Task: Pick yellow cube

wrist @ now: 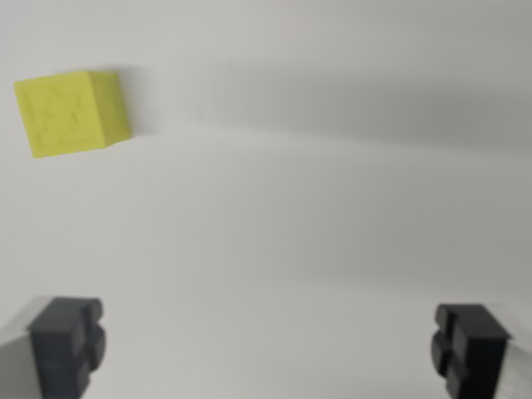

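In your wrist view, the yellow cube [73, 112] sits on the white surface [316, 216] at the upper left, slightly turned. Your gripper [270, 349] has its jaws spread wide with nothing between them, well apart from the cube.

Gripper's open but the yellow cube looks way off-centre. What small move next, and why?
Probably shift toward the wrist view's upper left before descending: the yellow cube sits far left of the open gripper, outside the gap between its fingers, alone on the white surface.
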`<control>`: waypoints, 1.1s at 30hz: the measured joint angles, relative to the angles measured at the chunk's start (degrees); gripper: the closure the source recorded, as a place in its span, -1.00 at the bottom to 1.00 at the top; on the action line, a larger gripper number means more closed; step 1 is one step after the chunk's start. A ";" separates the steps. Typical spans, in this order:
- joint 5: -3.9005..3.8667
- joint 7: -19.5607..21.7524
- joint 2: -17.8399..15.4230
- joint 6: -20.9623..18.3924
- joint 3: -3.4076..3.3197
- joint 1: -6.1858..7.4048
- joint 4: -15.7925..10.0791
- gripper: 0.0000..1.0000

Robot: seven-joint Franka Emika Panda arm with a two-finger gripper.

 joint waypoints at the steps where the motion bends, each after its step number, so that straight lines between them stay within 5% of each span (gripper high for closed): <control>1: -0.02 0.06 0.27 0.27 0.00 0.19 -0.03 -1.00; 33: -0.60 1.64 9.98 8.09 0.00 5.81 1.48 -1.00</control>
